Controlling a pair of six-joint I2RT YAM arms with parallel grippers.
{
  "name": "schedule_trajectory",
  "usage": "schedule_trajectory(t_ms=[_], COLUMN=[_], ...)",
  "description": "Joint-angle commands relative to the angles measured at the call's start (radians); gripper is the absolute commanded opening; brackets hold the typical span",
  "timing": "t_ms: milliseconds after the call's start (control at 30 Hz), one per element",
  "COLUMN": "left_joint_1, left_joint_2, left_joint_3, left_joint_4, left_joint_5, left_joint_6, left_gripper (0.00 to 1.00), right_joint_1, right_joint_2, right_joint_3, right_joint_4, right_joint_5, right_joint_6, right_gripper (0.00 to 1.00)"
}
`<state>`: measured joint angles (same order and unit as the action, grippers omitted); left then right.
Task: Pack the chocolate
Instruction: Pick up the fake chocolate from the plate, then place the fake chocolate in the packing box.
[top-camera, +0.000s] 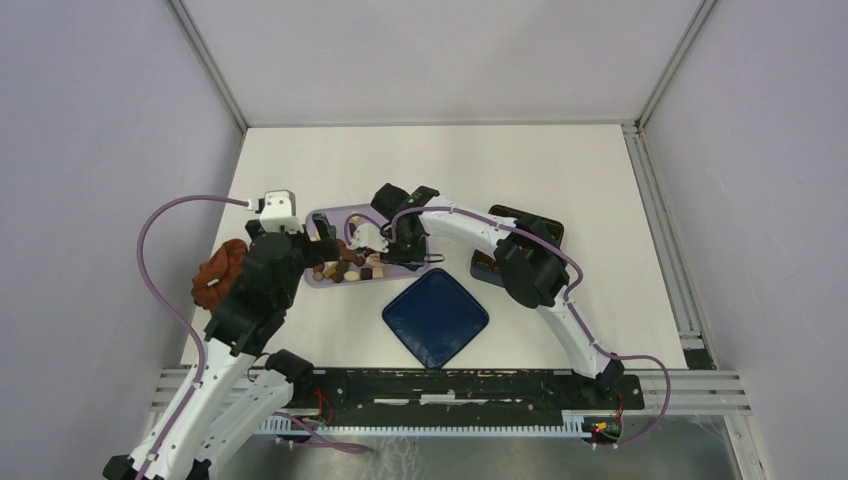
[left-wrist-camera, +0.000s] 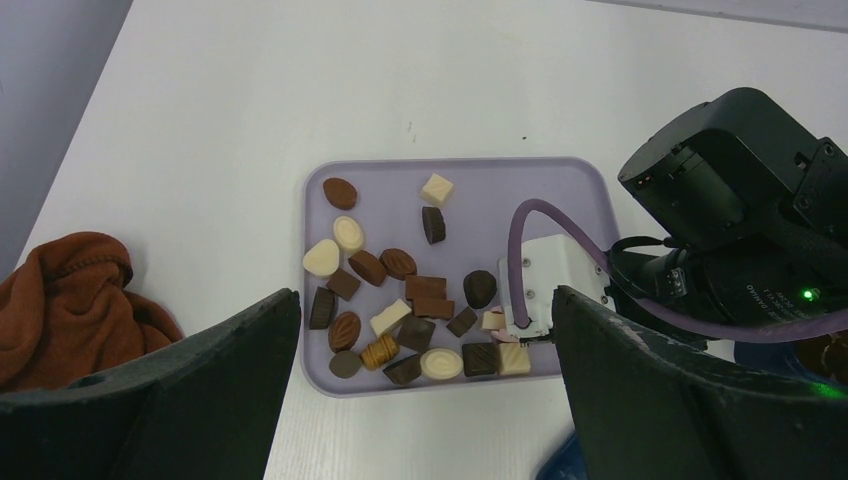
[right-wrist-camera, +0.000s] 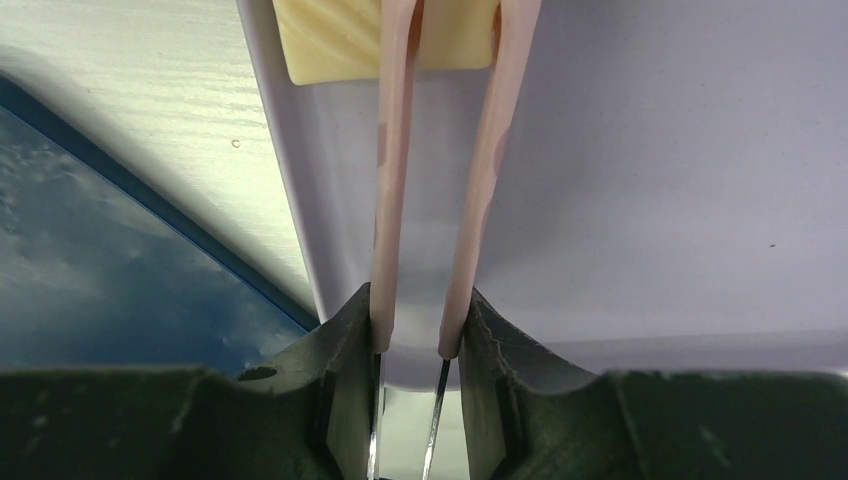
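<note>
White table (top-camera: 450, 170) — right jaws clamp tongs (right-wrist-camera: 388, 200) (at cream chocolate (right-wrist-camera: 330, 40)).

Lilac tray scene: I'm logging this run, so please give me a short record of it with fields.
tray: lilac tray holding loose chocolate in dark brown, mid brown and cream-white
left arm: left gripper open, over the tray, holding nothing
right arm: right gripper shut on pink tongs
tongs' far end: over a cream-white piece near the tray's edge; tips out of frame
beside tray: reddish-brown cloth; dark blue square dish
</note>
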<state>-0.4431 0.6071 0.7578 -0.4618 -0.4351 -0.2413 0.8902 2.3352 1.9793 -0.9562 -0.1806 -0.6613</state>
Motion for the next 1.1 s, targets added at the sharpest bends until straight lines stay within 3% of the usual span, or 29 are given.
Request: schedule_trajectory(t_ms=[0,200,600,833,1067], left_joint_1=[0.008,0.009,0.012,0.011,0.012], left_joint_2=[-0.001,-0.001,-0.002,-0.003,-0.002], left_joint_3=[0.008,0.008,0.005,0.005,0.003], left_joint_4=[0.034,0.035,0.035,0.035,0.032], left_joint_5=[0.007,0.006,0.001,0.0,-0.003], left_joint_6=[0.048,0.047,0.047,0.048,0.048], left_gripper=[0.99,0.99,0.99,0.99,0.99], right_joint_1=[-0.002,-0.021,-0.055,-0.121,-0.328], right_joint_2=[-0.05,-0.1,-0.244,-0.48,-0.728], right_joint_3=[-0.017,-0.032,-0.08,-0.235,-0.476], right_joint_4=[0.004,0.007,0.01,0.04,0.073], right_joint_5=[0.001,-0.044,-0.147,-0.19,-0.232], right_joint_6=[0.002,0.012,0.028,0.037,0.031], right_gripper=[0.14,0.01,0.0,0.0,0.0])
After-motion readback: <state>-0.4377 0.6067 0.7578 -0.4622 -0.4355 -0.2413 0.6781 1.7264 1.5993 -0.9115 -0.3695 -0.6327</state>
